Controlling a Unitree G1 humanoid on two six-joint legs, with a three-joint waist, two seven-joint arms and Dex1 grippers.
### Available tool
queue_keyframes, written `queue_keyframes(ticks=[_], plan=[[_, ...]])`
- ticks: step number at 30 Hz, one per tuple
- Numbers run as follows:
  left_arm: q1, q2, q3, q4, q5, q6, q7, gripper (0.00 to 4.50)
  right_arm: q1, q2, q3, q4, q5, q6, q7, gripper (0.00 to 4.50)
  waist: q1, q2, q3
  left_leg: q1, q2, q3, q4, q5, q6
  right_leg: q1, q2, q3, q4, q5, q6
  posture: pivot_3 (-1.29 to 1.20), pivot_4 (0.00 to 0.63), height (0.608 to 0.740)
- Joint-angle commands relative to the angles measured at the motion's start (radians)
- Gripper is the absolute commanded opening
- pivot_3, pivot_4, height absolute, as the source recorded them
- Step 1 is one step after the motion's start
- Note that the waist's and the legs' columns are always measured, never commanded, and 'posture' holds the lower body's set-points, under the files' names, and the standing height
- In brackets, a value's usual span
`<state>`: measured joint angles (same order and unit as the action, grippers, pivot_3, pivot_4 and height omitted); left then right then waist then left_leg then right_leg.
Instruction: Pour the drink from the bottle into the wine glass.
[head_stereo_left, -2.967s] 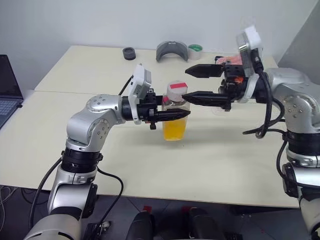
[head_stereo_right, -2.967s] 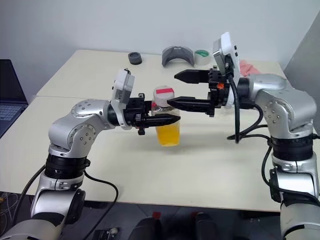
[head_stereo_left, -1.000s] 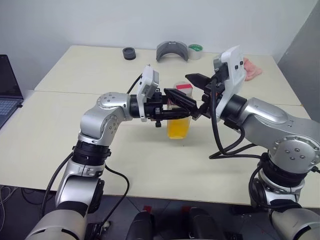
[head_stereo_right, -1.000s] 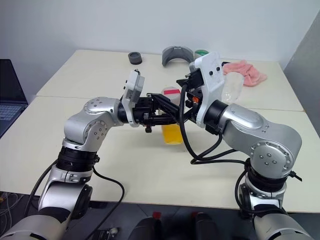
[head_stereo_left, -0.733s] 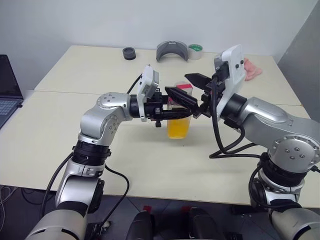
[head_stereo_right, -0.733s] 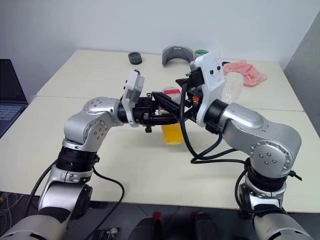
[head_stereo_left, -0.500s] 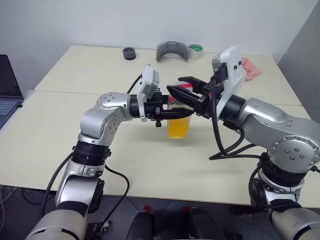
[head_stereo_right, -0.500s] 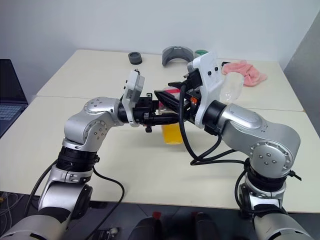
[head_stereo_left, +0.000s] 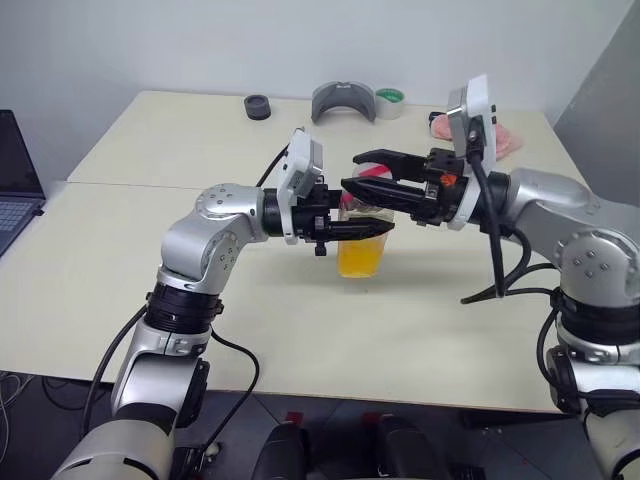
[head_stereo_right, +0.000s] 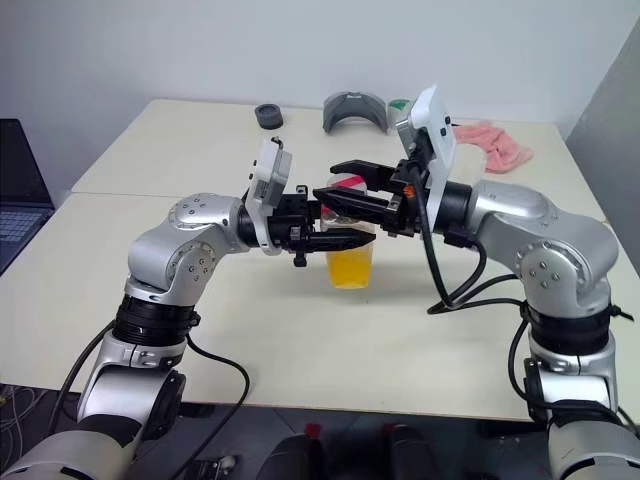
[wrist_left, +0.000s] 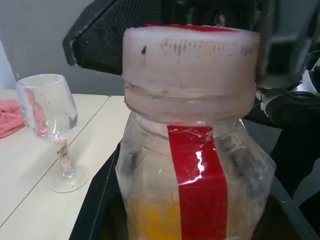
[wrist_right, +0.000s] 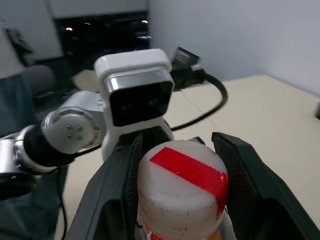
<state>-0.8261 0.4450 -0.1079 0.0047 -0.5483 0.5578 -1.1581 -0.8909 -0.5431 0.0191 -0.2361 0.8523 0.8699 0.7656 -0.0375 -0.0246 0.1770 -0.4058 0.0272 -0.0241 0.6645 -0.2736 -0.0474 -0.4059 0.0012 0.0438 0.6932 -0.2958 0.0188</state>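
Gripping bottle (head_stereo_left: 360, 240) with left fingers (head_stereo_left: 365, 230), right fingers (wrist_right: 120, 190) clamping cap (wrist_right: 182, 187), wine glass (wrist_left: 50, 125) beyond.

no readable text (label strip blank)

Two cream tables (head_stereo_left: 150, 290) are set edge to edge. At the far edge are seen a black ring (head_stereo_left: 258, 106), a grey curved piece (head_stereo_left: 343, 102), a green tape roll (head_stereo_left: 390, 99) and a pink cloth (head_stereo_right: 492, 141). The wine glass (wrist_left: 52, 125) stands on the top, and a laptop (head_stereo_left: 14, 185) is seen beside the near table.
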Motion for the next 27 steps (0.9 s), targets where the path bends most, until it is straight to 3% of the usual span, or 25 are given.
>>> queue_keyframes(ticks=[1, 7, 12, 19, 25, 27], plan=[[0.008, 0.014, 0.034, -0.071, -0.043, 0.019, -0.003, 1.79, -0.113, -0.009, -0.012, 0.202, -0.061, -0.158, 0.223, 1.89, -0.002, 0.000, 0.000, 0.000, 0.000, 0.000, 0.000, 0.000, 0.000, 0.000, 0.000, 0.000, 0.001, 0.000, 0.000, 0.00, 0.150, 0.740], [0.026, 0.032, 0.043, -0.114, -0.056, 0.054, 0.005, 1.79, -0.205, 0.039, 0.071, 0.365, -0.144, -0.285, 0.446, 1.89, -0.001, 0.000, 0.000, 0.000, 0.001, -0.001, 0.000, 0.000, 0.000, 0.000, -0.001, -0.001, 0.001, 0.000, 0.000, 0.00, 0.150, 0.740], [0.023, 0.039, 0.047, -0.123, -0.061, 0.070, 0.008, 1.79, -0.226, 0.075, 0.089, 0.403, -0.186, -0.317, 0.511, 1.89, 0.005, 0.000, 0.000, 0.000, 0.000, -0.001, 0.000, 0.000, 0.000, 0.000, -0.003, -0.001, 0.001, 0.000, 0.000, 0.00, 0.150, 0.740], [0.019, 0.047, 0.043, -0.084, -0.043, 0.049, -0.005, 1.79, -0.193, -0.002, 0.046, 0.377, -0.194, -0.238, 0.510, 4.33, 0.006, 0.000, 0.000, 0.000, 0.000, -0.001, 0.001, 0.000, 0.000, 0.000, -0.004, -0.001, 0.002, 0.000, 0.000, 0.00, 0.150, 0.740], [0.016, 0.040, 0.040, -0.064, -0.038, 0.030, -0.010, 1.79, -0.097, -0.124, -0.067, 0.146, -0.108, -0.043, 0.367, 4.49, 0.008, 0.001, 0.001, -0.001, 0.000, -0.001, 0.000, 0.000, 0.000, 0.000, -0.004, -0.002, 0.001, 0.000, 0.000, 0.00, 0.150, 0.740], [0.012, 0.033, 0.038, -0.048, -0.032, 0.017, -0.013, 1.79, -0.052, -0.117, -0.121, -0.002, -0.077, 0.037, 0.209, 4.49, 0.005, 0.001, 0.001, -0.001, 0.000, -0.001, 0.000, 0.000, 0.000, 0.000, -0.004, -0.001, 0.001, 0.000, 0.000, 0.00, 0.150, 0.740]])
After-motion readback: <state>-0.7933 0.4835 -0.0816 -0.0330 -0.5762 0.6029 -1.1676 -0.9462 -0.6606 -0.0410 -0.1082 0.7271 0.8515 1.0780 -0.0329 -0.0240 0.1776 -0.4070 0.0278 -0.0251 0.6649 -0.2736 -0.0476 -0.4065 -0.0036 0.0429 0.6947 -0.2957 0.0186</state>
